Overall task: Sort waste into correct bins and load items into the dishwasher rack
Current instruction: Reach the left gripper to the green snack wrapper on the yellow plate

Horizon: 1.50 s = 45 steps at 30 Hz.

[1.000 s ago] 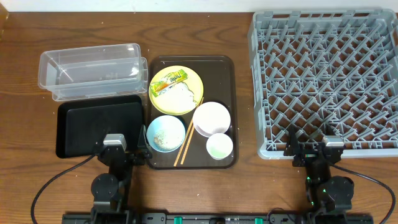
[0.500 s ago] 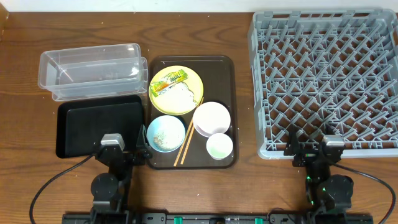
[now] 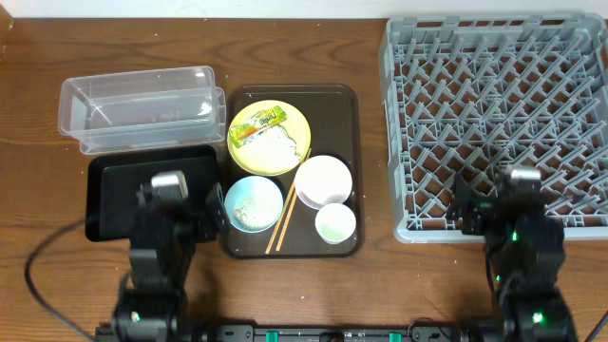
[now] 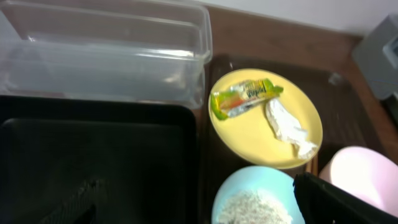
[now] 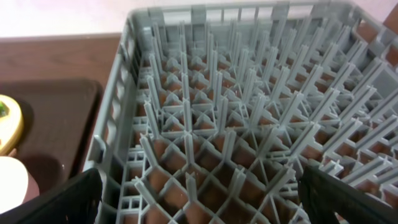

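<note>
The yellow plate [image 3: 270, 138] on the brown serving tray holds the snack wrapper [image 3: 258, 123] and the white tissue [image 3: 277, 149]. In front of it stand the light blue bowl [image 3: 254, 203] with rice, the white bowl [image 3: 323, 180], the pale cup [image 3: 335, 223] and the chopsticks [image 3: 288, 217]. My left gripper [image 3: 179, 204] is open and empty over the black tray's [image 3: 114, 195] right part, beside the blue bowl [image 4: 255, 199]. The left wrist view shows the wrapper [image 4: 245, 96] and tissue [image 4: 286, 127]. My right gripper [image 3: 494, 204] is open and empty over the grey rack's [image 3: 499, 104] front edge.
The clear tub [image 3: 138, 107] stands behind the black tray at the far left. The dark brown serving tray [image 3: 353, 123] lies between the bins and the rack. In the right wrist view the rack's pegs [image 5: 217, 106] fill the picture.
Both arms have lifted and moved forward from the table's front edge. The left gripper now hangs over the black tray, the right over the rack's front edge.
</note>
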Tool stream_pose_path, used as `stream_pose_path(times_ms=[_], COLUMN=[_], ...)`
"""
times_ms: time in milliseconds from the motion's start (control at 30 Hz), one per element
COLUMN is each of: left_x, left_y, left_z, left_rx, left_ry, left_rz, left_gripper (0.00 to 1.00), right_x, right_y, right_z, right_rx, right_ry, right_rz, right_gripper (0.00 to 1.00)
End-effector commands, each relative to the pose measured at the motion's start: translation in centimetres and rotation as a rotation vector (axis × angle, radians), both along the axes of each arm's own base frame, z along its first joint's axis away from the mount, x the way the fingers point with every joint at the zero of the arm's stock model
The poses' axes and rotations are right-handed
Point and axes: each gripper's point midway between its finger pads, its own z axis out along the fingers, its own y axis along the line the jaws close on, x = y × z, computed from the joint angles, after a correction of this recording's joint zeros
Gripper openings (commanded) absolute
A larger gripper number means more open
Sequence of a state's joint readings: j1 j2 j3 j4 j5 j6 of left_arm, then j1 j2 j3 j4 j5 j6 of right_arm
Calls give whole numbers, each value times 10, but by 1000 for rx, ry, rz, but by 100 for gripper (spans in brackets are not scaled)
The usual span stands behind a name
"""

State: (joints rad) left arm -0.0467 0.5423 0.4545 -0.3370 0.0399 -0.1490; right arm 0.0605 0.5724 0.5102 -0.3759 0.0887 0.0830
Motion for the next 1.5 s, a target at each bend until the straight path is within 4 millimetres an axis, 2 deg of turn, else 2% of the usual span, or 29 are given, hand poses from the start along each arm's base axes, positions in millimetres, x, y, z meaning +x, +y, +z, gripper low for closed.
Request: stream_pose_path(times_ms=[0,100,200,433,567,767,900,1000,1100,1300,1367,1467], left_x=[14,14,9,22,46,96,125,139,146,149,149,146], left_y=[-13,-24,-23,-29,-46,-48,-67,-87,-107,-140,-147,-145], left_z=[14,11,2,-32,-19,15,14,-4,-32,-86,-102,-126], left_rx=[-40,-75,-72,-101,-162,-104,-89,-106,-129,-108,-96,-52], left_ry=[129,308,461,588,515,431,428,449,502,595,621,669], left_rz=[-60,-103,-93,-111,-180,-167,-201,-219,-225,-275,-285,-264], left_gripper=[97,97,97,97,97,97,96,96,96,95,90,81], right_x=[11,18,21,25,23,23,22,22,22,22,22,21], right_y=[-1,1,2,10,10,10,9,10,9,9,9,9], right_z=[10,9,11,17,18,17,16,16,16,16,16,15], right_rx=[-29,-29,-30,-7,-7,-7,-8,-7,-8,-8,-8,-8], right_ry=[86,183,236,235,236,239,243,244,244,245,244,246], right_rz=[-1,9,13,48,48,48,48,48,48,48,48,48], right_gripper=[99,99,99,99,99,99,99,99,99,99,99,99])
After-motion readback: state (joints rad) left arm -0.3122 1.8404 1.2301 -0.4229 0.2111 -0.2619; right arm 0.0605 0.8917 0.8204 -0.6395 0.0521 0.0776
